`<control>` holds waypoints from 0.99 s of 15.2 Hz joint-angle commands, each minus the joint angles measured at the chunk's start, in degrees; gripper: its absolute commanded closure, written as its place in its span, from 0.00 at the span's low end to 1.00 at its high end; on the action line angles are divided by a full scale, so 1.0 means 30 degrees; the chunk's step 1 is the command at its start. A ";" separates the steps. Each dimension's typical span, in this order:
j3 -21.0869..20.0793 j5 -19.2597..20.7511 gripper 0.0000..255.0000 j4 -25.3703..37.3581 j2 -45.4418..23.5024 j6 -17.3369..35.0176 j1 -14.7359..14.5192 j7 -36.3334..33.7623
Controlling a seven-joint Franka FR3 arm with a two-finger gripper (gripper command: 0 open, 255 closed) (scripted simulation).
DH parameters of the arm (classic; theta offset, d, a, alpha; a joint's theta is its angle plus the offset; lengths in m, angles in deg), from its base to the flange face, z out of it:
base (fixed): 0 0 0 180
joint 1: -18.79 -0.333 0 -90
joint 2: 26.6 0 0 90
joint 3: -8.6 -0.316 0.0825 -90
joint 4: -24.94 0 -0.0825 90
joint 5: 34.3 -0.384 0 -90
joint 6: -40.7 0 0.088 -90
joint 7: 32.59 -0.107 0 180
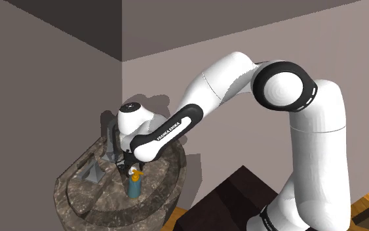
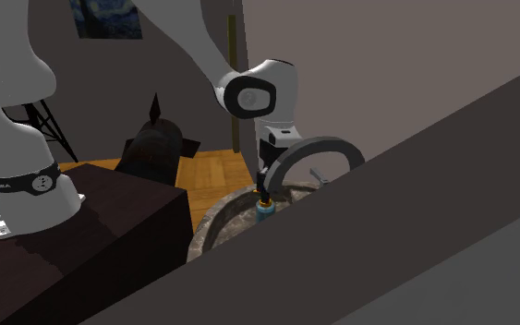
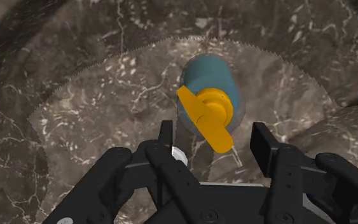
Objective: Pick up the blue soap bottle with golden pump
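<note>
Blue soap bottle (image 3: 210, 81) stands upright inside the round marble basin (image 1: 66, 189). Pincer (image 3: 213, 137) directly above it, fingers spread wide, straddling the golden pump (image 3: 208, 114).

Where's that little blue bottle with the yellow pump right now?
The bottle stands upright inside the round marbled basin, in the shoulder view's lower left. The open gripper is just above its pump.

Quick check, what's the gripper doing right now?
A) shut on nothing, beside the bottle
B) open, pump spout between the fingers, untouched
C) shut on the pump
B: the wrist view shows the gripper open, the golden pump of the blue soap bottle between its fingers, touching neither.
</note>
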 commanded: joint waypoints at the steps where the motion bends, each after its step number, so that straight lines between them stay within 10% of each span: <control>1: 0.0013 0.0022 1.00 0.0007 -0.0045 0.0043 -0.0021 -0.0027; 15: -0.0390 -0.0528 1.00 -0.0087 0.1174 -0.1041 0.0278 0.0371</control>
